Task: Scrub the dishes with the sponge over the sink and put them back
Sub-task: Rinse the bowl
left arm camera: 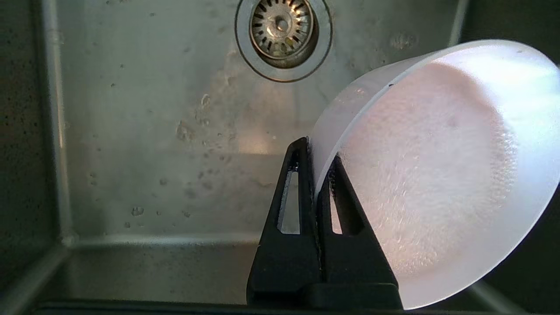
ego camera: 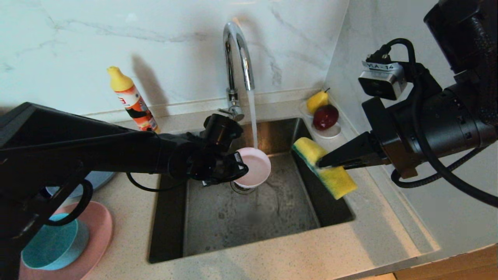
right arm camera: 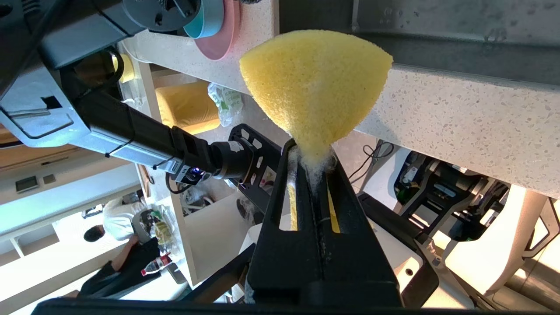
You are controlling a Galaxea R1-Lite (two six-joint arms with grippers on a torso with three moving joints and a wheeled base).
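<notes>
A pale pink-white bowl (ego camera: 253, 166) is seen above the brushed steel sink (ego camera: 272, 217). A yellow sponge (ego camera: 325, 168) edged in green is shown beside that sink's right rim. Left of the sink, a teal bowl (ego camera: 52, 245) is set on a pink plate (ego camera: 97, 233).

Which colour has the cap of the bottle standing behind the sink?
Yellow; the bottle below it is orange and white. Best seen in the head view.
</notes>
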